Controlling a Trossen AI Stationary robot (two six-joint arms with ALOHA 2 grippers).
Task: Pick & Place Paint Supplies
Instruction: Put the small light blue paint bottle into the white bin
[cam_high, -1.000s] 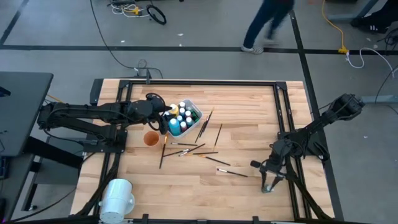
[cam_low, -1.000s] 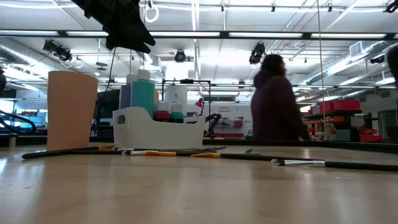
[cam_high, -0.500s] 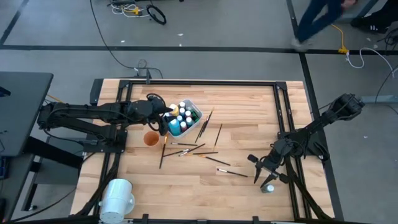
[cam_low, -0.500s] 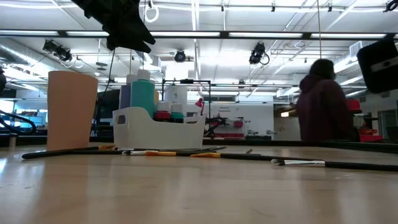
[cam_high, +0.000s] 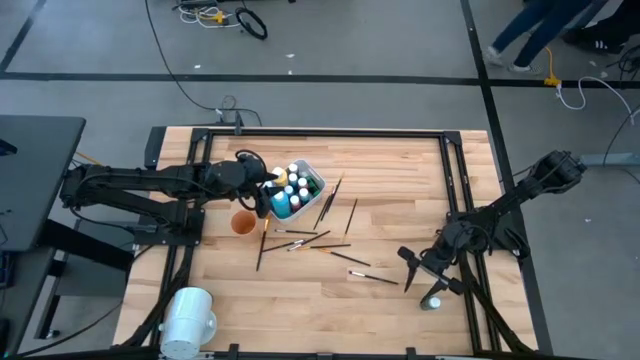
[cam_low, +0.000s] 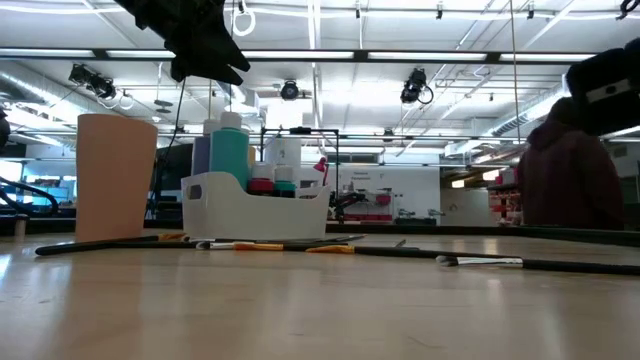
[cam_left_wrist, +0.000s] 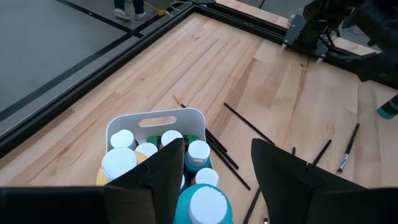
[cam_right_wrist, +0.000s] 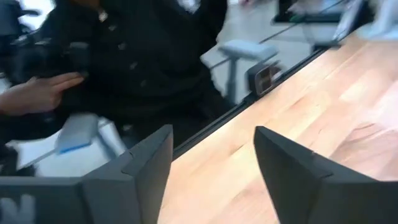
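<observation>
Paint bottles (cam_high: 290, 190) are seen packed in the white tub (cam_high: 312, 176), brushes (cam_high: 335, 245) scattered beside it, one teal bottle (cam_high: 432, 301) under the wide-spread right gripper (cam_high: 418, 275), while the left gripper (cam_high: 270, 189), also spread, is held over the tub.

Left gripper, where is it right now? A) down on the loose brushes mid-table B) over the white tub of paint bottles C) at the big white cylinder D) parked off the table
B: the left gripper hangs open directly over the white tub, with the white-capped paint bottles showing between its fingers.
</observation>
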